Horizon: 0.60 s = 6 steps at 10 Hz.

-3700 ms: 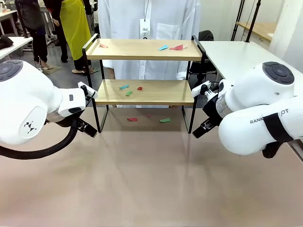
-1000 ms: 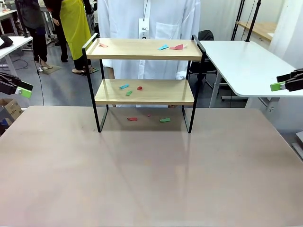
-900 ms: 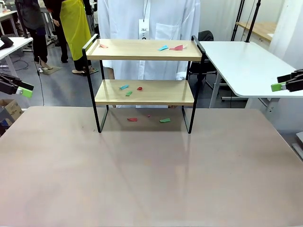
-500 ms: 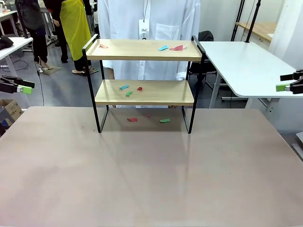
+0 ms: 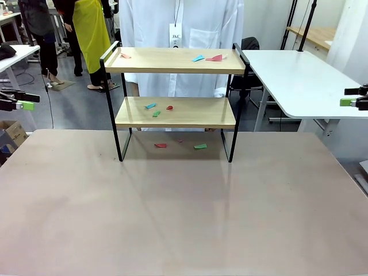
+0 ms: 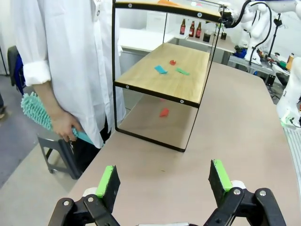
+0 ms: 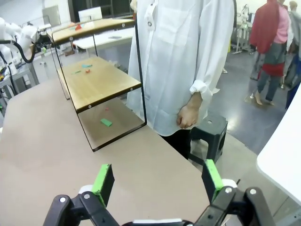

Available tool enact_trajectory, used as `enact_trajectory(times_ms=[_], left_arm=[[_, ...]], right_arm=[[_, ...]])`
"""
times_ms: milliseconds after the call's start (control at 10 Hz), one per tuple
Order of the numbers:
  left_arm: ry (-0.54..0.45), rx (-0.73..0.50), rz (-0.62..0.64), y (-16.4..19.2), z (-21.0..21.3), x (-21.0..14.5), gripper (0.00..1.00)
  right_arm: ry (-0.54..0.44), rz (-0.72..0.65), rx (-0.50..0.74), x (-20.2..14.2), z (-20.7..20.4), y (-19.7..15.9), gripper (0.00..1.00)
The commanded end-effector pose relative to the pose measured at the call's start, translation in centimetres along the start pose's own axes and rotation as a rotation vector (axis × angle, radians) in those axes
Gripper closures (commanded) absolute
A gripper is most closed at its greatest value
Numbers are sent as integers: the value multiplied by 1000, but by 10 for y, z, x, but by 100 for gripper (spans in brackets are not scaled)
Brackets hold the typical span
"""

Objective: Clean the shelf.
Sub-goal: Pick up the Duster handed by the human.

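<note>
Left pincer (image 6: 162, 176), right pincer (image 7: 156, 174), wide open, empty

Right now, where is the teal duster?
In the left wrist view, the teal duster is in the person's hand, held low, picture-left of the shelf.

The badge (image 5: 175, 35) on the person's white coat (image 5: 207, 23) reads roughly "JKC".
</note>
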<state>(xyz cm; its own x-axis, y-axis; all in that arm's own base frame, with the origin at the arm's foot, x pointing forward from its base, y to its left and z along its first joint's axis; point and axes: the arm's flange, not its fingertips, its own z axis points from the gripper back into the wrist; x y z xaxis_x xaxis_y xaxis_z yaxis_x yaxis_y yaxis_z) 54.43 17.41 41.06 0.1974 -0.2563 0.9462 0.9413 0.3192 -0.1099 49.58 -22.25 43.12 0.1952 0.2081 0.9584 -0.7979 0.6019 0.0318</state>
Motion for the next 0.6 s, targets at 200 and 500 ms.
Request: enact_trajectory(times_ms=[200,500], left_arm=[[-79,28,-96,-2,6,1,0],[-104,37,-126,-8,12,6,0]], right_arm=[[-77,26,-17,7,6,-5,0],[-114,40,-26,13,12,-4,0]])
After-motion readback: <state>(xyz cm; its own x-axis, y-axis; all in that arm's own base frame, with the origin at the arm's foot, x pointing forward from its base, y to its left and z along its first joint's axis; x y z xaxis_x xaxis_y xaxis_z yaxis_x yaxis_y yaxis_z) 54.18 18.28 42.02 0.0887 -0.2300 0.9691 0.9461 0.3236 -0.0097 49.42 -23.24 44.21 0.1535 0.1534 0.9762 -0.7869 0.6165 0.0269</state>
